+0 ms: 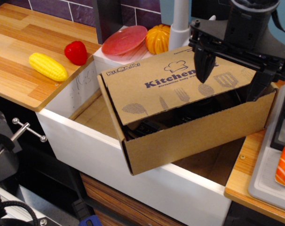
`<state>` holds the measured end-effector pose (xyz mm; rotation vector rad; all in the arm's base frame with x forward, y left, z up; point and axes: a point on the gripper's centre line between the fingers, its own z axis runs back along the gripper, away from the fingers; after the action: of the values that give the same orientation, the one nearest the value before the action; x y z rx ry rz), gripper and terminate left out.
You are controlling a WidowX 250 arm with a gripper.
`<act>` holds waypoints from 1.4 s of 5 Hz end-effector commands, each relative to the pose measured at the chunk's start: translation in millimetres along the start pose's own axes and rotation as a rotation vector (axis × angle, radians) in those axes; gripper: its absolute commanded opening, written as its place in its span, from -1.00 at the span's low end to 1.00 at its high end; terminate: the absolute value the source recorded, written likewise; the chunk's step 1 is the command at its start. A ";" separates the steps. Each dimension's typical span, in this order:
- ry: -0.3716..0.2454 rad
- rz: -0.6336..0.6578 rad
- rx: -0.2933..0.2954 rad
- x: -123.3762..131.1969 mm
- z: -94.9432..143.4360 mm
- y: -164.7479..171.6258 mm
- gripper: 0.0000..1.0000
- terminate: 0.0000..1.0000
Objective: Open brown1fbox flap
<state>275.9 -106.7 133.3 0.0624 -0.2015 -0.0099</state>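
Wooden counters are flanking a white basin (109, 155), and the brown1fbox (199, 136) is resting askew across the top of it. Its printed flap (170, 89) is lying partly raised over the opening; being light, stiff corrugated card, it looks best caught along its free front edge. Hanging over the flap's far right side, the gripper (232, 70) is pointing downward with fingers spread, apparently gripping nothing.
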 end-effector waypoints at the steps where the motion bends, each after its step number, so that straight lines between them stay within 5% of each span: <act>1: 0.000 0.000 0.000 0.0 0.0 0.0 1.00 -1.00; 3: -0.147 -0.288 0.123 2.1 -12.5 11.3 1.00 -1.00; 7: -0.247 -0.500 0.307 14.2 -12.1 32.6 1.00 -1.00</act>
<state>289.1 -72.0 112.8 0.4356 -0.3808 -0.5076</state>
